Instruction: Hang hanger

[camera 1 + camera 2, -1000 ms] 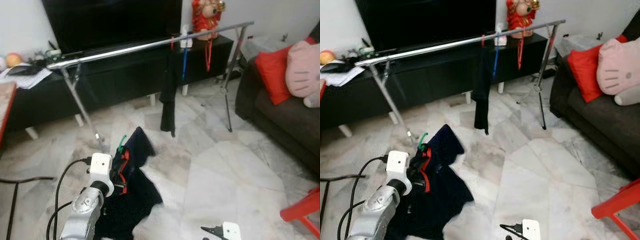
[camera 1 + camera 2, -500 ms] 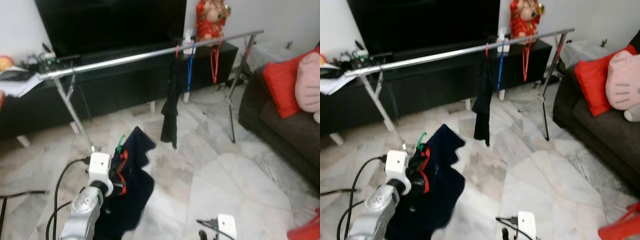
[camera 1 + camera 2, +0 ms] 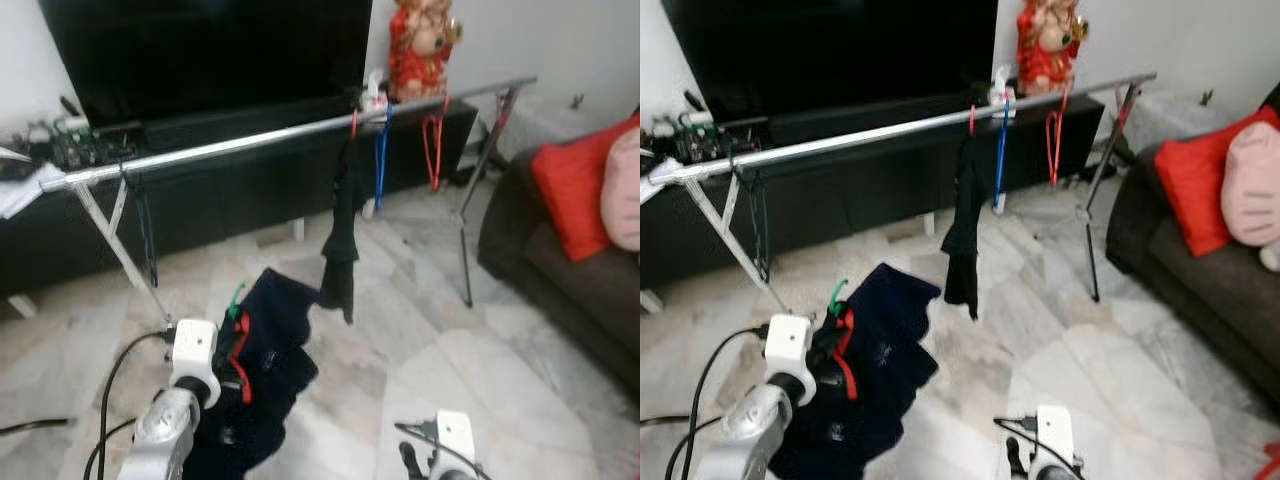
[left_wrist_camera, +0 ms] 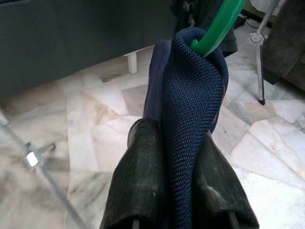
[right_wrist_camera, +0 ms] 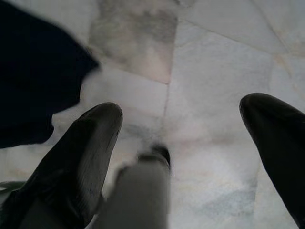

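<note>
At about seven o'clock in the head views, the left gripper (image 4: 176, 191) is pinched tight on a navy garment (image 3: 265, 370) draped over a green hanger (image 4: 220, 24) — cloth fills the gap between both fingers, and the hook pokes up toward twelve. The rail (image 3: 290, 138) runs across the scene above it, with a free stretch at ten o'clock. To hang it well, I'd raise the hook above the rail there, keep it upright, then lower it on — clear of the dark cloth (image 3: 340, 250) already hanging at centre. At five o'clock the right gripper (image 5: 186, 138) hangs wide open, holding nothing.
</note>
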